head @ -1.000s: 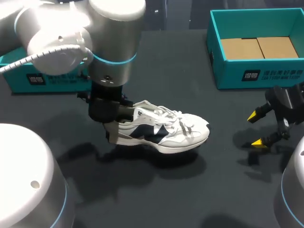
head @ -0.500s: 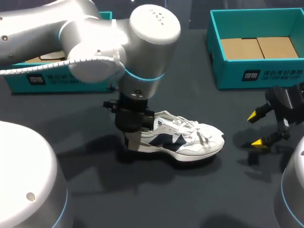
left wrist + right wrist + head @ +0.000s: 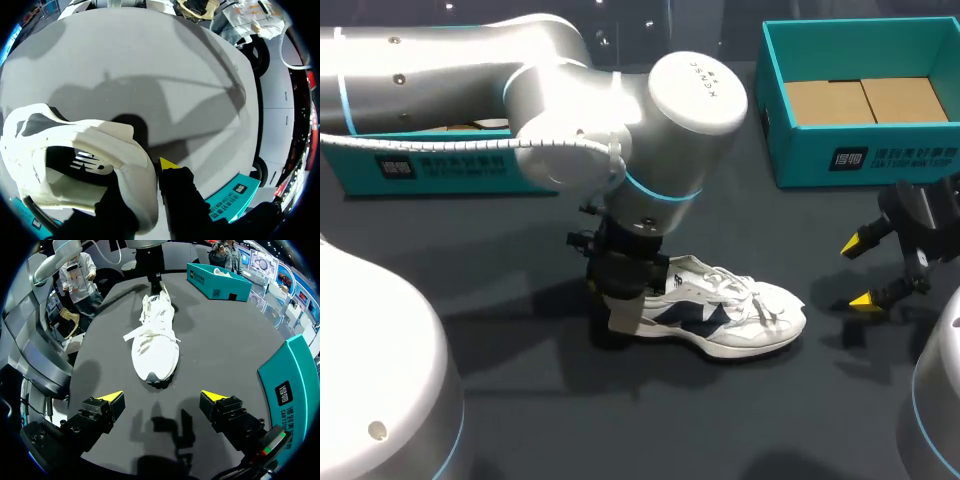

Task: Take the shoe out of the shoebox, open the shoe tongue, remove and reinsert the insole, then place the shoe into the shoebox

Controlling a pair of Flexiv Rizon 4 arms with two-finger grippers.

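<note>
A white sneaker with navy panels (image 3: 730, 315) stands sole-down on the dark table near the middle, toe toward the right. My left gripper (image 3: 620, 300) is shut on its heel collar. In the left wrist view one yellow-tipped finger (image 3: 168, 163) presses outside the white heel wall (image 3: 135, 170) and the other is hidden inside the shoe. My right gripper (image 3: 857, 272) hovers open to the right of the toe with nothing in it. In the right wrist view the sneaker (image 3: 155, 347) lies ahead of the right gripper (image 3: 162, 397), toe nearest.
A teal shoebox (image 3: 865, 160) with a brown cardboard liner stands at the back right, just beyond my right gripper. A second teal box (image 3: 430, 165) sits at the back left, partly behind my left arm. Dark table surface lies in front of the shoe.
My left arm has carried the sneaker to the right and a little nearer, toward my right gripper. The right arm has stayed still and open.
</note>
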